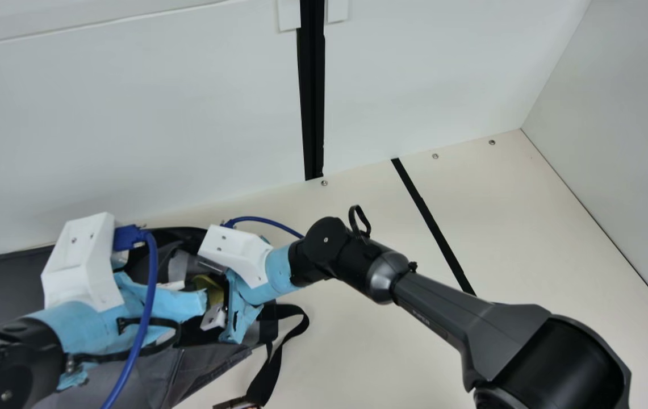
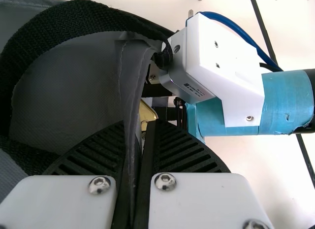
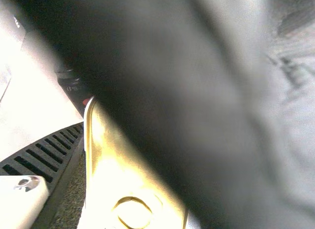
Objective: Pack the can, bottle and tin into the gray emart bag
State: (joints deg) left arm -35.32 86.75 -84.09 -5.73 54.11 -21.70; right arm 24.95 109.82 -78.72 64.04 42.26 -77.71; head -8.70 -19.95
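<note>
Between the right gripper (image 3: 138, 160)'s fingers sits the gold tin (image 3: 113, 160), which is being let go. Its long side seems to run along the finger. Right next to it is a gray flap; the tin must get past that. Just left of the tin, the left gripper (image 2: 140, 123) pinches the gray emart bag (image 2: 69, 86) by its edge.

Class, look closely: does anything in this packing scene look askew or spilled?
The gray bag looks askew: its edge is pinched and puckered in the left gripper, perhaps deliberately, and a black strap trails onto the table. I see no spill.
</note>
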